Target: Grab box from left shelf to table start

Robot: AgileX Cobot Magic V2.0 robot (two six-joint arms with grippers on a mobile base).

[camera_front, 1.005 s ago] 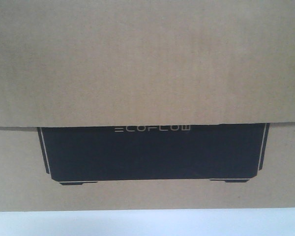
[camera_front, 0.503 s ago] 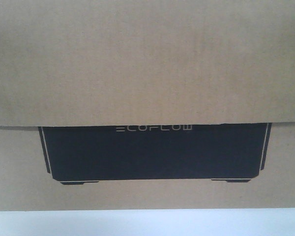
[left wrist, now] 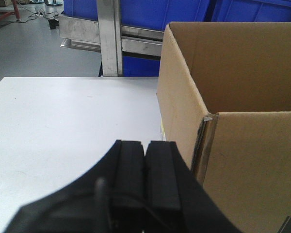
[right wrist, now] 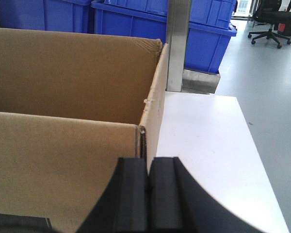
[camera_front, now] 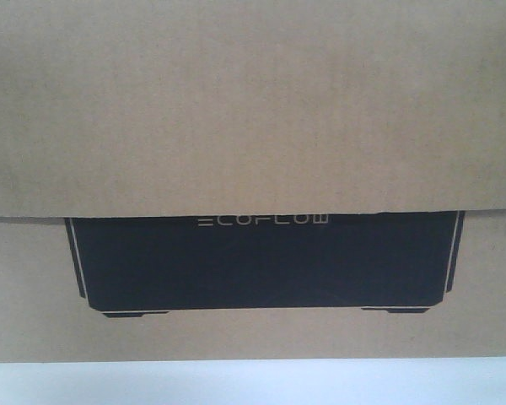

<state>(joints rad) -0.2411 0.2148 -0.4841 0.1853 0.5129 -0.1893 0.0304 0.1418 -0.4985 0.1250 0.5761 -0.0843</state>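
- Two pincers, both with pads pressed together and nothing between them: the left pincer sits just beside the box's left wall, the right pincer just beside its right wall near the corner.
- Neither pincer grips the box; whether the pads touch the cardboard I cannot tell.
- Open-topped, the box stands on the white tabletop, its black panel with pale lettering facing the front camera.
- Beyond the tabletop stands the shelf with steel rails, carrying blue bins.
- Grey floor lies to the right, with an office chair far off.
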